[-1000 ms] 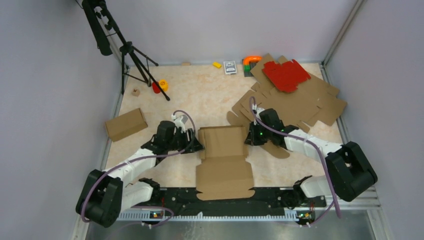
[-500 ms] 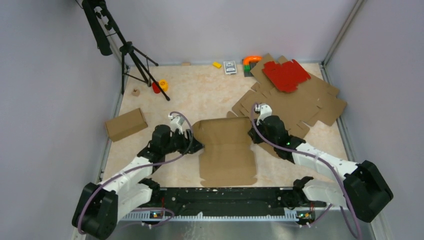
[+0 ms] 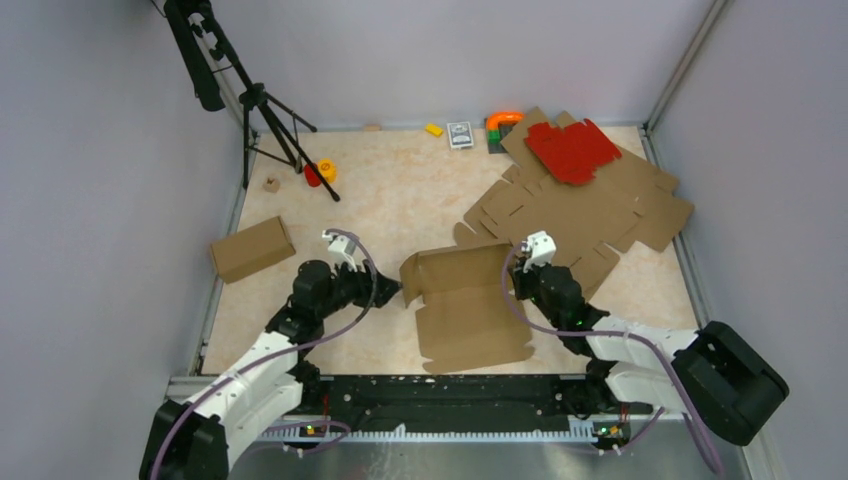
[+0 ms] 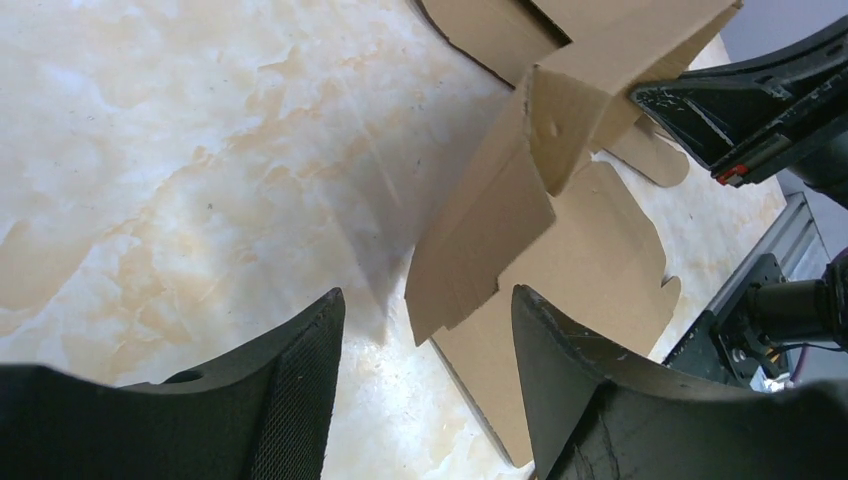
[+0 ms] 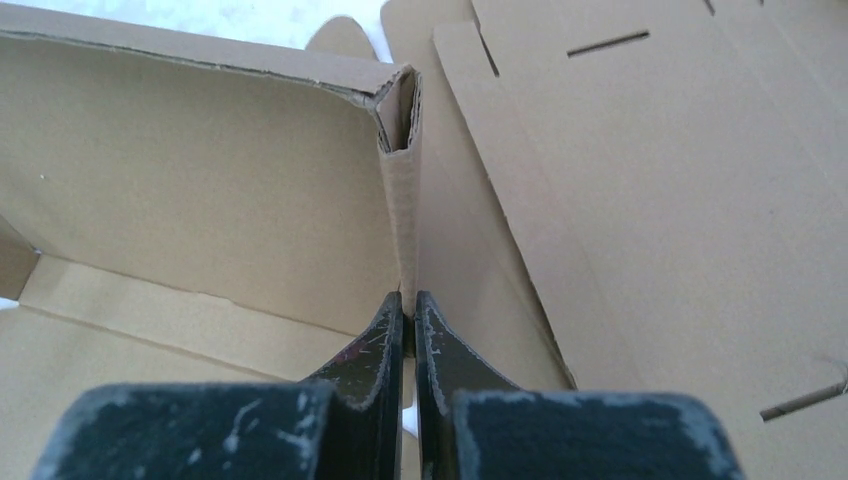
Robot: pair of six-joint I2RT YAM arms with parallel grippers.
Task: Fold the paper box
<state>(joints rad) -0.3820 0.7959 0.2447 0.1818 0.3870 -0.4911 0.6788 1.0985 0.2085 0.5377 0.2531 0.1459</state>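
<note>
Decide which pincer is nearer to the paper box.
Right. The right pincer is shut on a raised wall of the paper box; the left pincer stands open by its left corner.

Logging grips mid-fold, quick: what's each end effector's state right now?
The left end effector is open, holding nothing.
The right end effector is closed, pinching an upright wall of the paper box.

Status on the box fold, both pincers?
Right pincer shut on the paper box at its right wall. Left pincer open by the left wall, gripping nothing. Back and side walls up, front panel flat. Flat cardboard sheets close beside right wall.
</note>
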